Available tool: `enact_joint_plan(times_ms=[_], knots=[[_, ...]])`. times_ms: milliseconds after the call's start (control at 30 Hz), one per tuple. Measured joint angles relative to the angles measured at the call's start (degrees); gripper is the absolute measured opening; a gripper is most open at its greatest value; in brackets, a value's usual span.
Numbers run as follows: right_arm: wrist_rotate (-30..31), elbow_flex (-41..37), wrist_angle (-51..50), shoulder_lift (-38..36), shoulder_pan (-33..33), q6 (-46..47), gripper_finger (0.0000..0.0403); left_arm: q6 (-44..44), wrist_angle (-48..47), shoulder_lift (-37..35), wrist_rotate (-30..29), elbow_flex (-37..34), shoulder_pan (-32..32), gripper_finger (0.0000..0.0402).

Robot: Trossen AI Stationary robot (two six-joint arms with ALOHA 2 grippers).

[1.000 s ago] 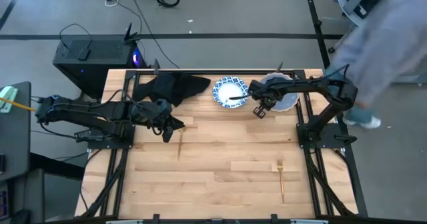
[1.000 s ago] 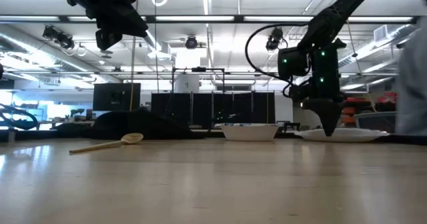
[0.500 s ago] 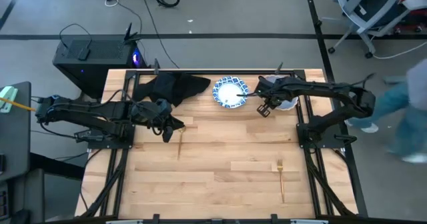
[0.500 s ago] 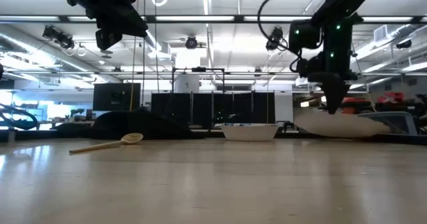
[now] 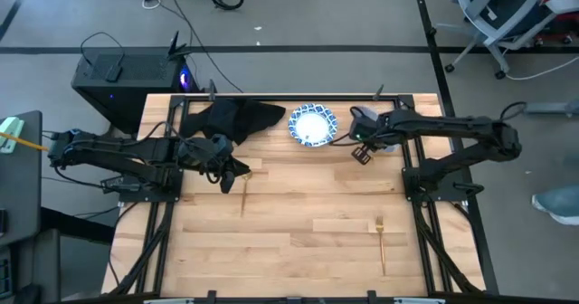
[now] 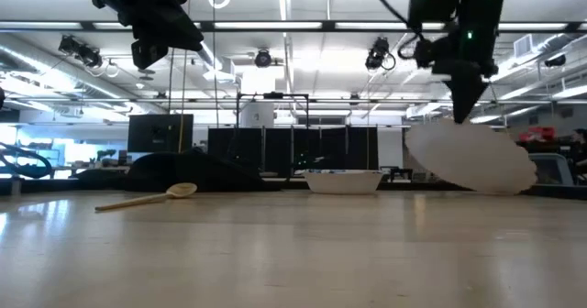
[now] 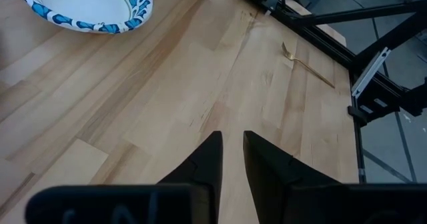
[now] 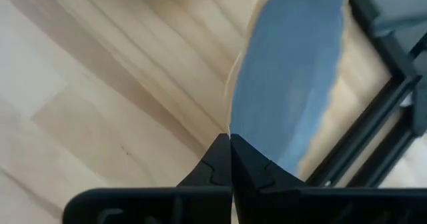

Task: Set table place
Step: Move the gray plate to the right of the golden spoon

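My right gripper (image 6: 461,114) is shut on the round blue-grey plate (image 6: 472,159), above the table's far right part; it also shows in the high view (image 5: 361,150). There the arm hides most of the plate (image 5: 389,143). The blue-and-white dish (image 5: 312,125) stands on its base to the plate's left. The black napkin (image 5: 231,118) lies at the far left. The gold spoon (image 5: 244,192) lies flat by my left gripper (image 5: 232,174), which hovers empty with a narrow gap between its fingers (image 7: 210,159). The gold fork (image 5: 381,240) lies near the front right. My right gripper pinches the plate's rim (image 8: 235,125) between its two fingers, at the plate's raised edge. The fingers point down from above. The plate hangs below them, steeply tilted and clear of the table, with its lower edge (image 6: 514,187) just above the top.
Black metal rails (image 5: 412,173) edge the table on both sides. A black computer case (image 5: 127,73) stands beyond the far left corner. An office chair (image 5: 498,14) stands beyond the far right. A person's shoe (image 5: 554,204) shows on the floor at the right.
My right gripper has gone up with the plate. The plate lay flat on the table; its gripped edge rose first, and it now hangs tilted and clear. A person by the table's right side has moved away.
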Motion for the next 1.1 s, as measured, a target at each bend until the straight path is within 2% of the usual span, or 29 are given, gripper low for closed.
enact_joint_plan(times_ms=[233,467,667,833,1100], knots=[[4.16,9.51,-6.26,-0.02,8.68,3.76,0.0,-0.03,0.0,0.0,-0.11,0.0,0.0,0.0068],[6.37,16.43,-7.94,2.54,20.07,6.66,0.0,0.65,0.0,0.0,-0.61,0.0,0.0,0.0068],[8.08,22.92,-13.76,9.3,28.84,13.04,0.0,1.86,-0.02,0.0,-0.63,0.0,0.0,0.0067],[9.0,28.76,-14.61,15.6,34.38,17.84,0.0,1.88,-0.04,0.0,-0.61,0.0,0.0,0.0068],[9.28,36.15,-10.48,26.71,40.25,15.8,0.0,2.44,-0.07,-0.04,-0.62,0.0,0.0,0.007]])
